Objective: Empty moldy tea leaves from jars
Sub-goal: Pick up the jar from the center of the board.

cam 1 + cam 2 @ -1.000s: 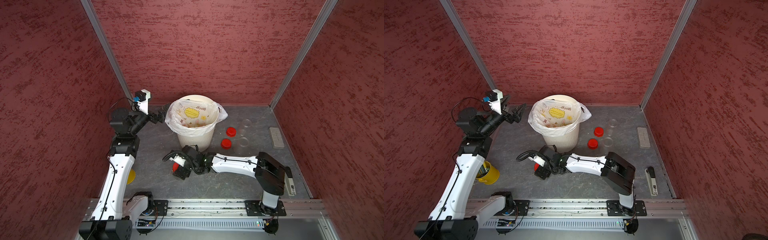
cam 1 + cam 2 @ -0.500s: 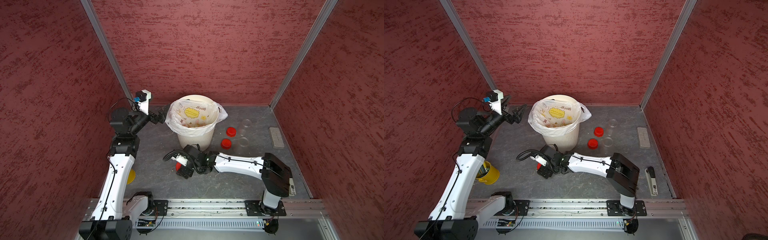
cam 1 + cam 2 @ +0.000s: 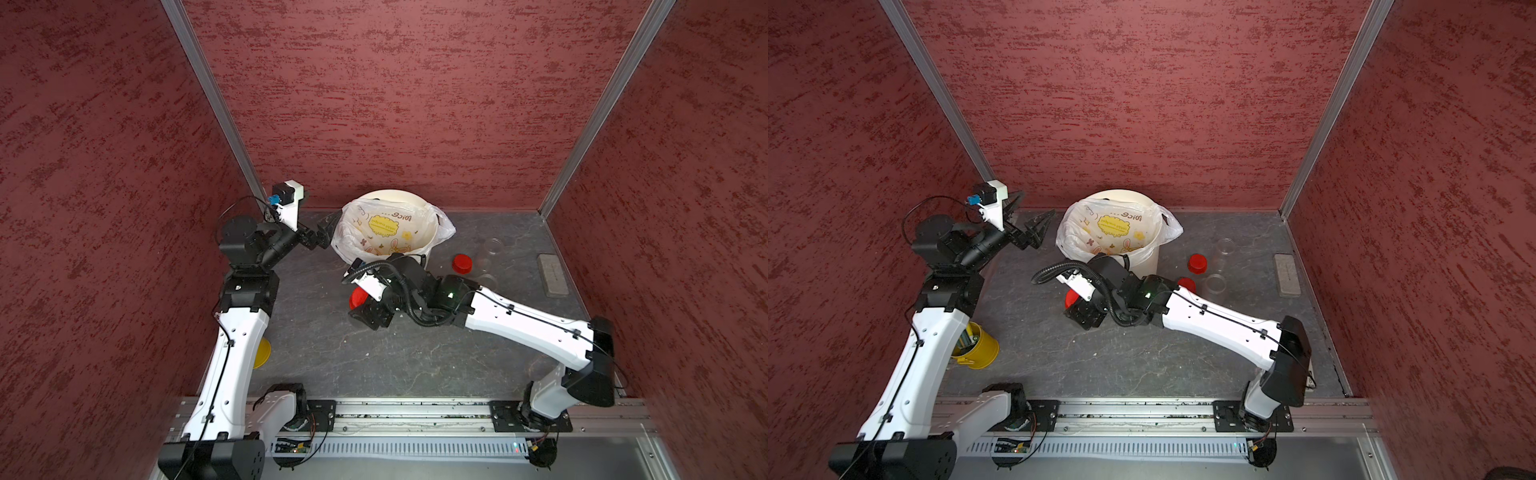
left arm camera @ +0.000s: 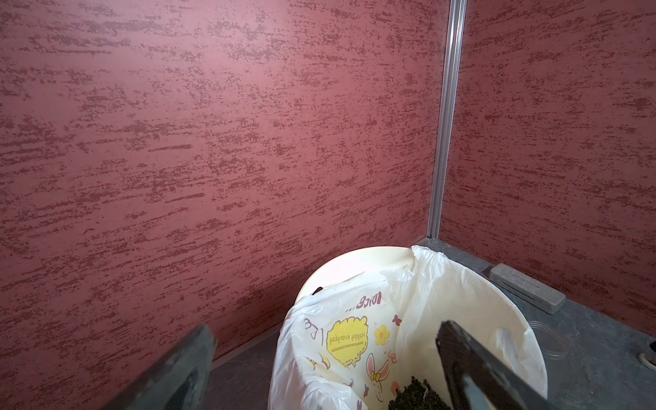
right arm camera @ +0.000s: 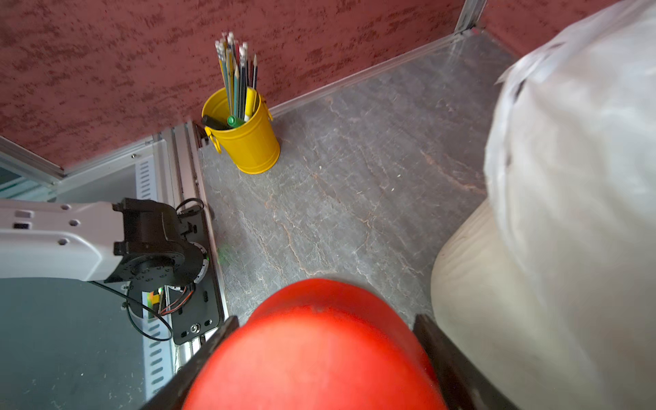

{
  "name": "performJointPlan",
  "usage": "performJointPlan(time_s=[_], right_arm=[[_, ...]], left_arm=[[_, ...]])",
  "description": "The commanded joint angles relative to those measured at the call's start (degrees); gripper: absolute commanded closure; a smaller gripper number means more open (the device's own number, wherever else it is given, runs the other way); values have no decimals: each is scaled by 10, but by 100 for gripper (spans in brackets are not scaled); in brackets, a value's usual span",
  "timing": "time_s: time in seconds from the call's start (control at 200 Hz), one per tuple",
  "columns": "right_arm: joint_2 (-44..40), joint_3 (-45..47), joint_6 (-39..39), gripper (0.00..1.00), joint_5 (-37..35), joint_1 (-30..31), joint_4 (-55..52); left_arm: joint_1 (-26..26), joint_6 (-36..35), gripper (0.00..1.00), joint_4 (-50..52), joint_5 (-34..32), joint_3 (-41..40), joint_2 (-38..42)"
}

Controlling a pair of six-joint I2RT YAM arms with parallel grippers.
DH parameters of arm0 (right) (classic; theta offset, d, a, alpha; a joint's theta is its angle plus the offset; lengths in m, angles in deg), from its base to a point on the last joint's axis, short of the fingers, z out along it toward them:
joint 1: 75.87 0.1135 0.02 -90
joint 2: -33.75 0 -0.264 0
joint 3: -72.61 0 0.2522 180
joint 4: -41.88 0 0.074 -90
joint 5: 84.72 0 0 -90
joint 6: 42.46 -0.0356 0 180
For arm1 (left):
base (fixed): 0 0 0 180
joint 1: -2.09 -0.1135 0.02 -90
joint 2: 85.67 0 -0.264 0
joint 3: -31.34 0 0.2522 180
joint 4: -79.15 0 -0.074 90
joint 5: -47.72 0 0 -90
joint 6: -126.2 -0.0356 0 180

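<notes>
**A:** What's just changed?

**B:** The right gripper (image 5: 326,319), clenched on the lidded jar (image 3: 357,298), has risen fast at the bin's 6 o'clock (lid on, so no pouring yet).

**A:** And the left gripper (image 4: 326,328)?

**B:** Released, gaping at the bin's 9 o'clock, with leaves (image 4: 415,394) already inside.

**A:** Anything in the way?

**B:** Open jars (image 3: 1216,284) and loose lids (image 3: 1197,263) at 2 o'clock, a pencil cup (image 3: 980,351) at 8. Only the bin's wall crowds it.
</notes>
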Motion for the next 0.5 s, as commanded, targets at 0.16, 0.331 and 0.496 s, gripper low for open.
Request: performJointPlan(time_s=[0.16,0.331,0.496], right_arm=[[-16,-90,9,55,7,-65,-78],[-5,-148,10,56,40,-102,-90],[11,-206,22,57,63,-132,-106]], left_arm=[[-25,21,0,-48,58,-5,12],[-34,27,0,-67,111,-3,11],[-36,23,0,-74,173,-1,9]])
